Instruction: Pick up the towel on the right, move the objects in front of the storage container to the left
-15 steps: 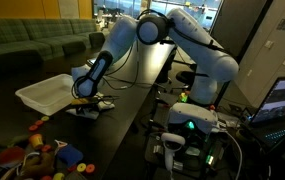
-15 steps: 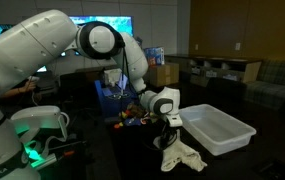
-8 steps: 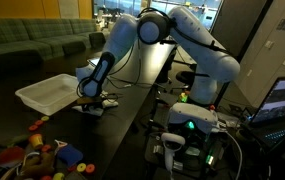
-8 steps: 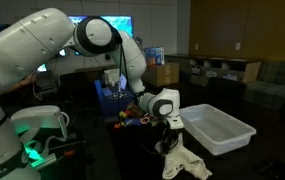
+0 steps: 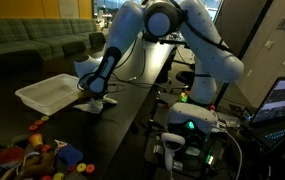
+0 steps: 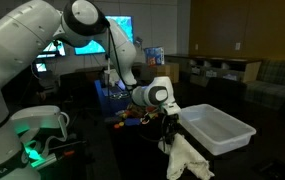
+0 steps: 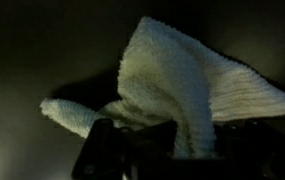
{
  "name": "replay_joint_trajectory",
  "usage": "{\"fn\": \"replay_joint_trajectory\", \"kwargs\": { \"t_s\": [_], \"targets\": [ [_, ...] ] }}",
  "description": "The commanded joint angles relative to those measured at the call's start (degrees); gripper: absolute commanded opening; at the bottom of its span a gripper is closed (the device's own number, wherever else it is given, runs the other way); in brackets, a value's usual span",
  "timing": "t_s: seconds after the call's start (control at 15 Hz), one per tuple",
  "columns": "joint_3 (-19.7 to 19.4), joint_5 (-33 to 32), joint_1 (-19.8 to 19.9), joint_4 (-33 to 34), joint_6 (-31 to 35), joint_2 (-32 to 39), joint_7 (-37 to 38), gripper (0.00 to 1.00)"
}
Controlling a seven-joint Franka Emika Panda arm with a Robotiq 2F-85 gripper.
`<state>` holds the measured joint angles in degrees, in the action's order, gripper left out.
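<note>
The white towel (image 6: 187, 158) hangs from my gripper (image 6: 169, 133), lifted partly off the dark table; its lower folds still seem to touch the surface. In an exterior view it shows as a pale bunch (image 5: 95, 102) under my gripper (image 5: 93, 92). In the wrist view the towel (image 7: 187, 80) rises in a peak pinched between the dark fingers (image 7: 177, 150). The white storage container (image 5: 50, 93) stands just beside the towel, also in an exterior view (image 6: 217, 128). Several colourful small objects (image 5: 47, 155) lie in a heap before the container.
The colourful objects (image 6: 132, 115) also show behind the arm. A robot base with green lights (image 5: 187, 125) stands beside the table. Sofas (image 5: 32, 45) and monitors (image 6: 82, 35) fill the background.
My gripper has risen with the towel, pulling it up from a flat heap into a hanging bunch.
</note>
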<state>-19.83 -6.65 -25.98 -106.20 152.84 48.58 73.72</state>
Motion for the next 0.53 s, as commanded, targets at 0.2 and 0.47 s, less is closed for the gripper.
{"fn": "replay_joint_trajectory", "kwargs": {
  "t_s": [0.2, 0.47],
  "targets": [
    [-13.1, -16.5, -15.5, -9.9, -0.2, -14.1, 17.1, 0.00],
    [-14.5, -25.2, -18.3, -7.3, -5.2, -19.1, 25.7, 0.00]
  ]
}}
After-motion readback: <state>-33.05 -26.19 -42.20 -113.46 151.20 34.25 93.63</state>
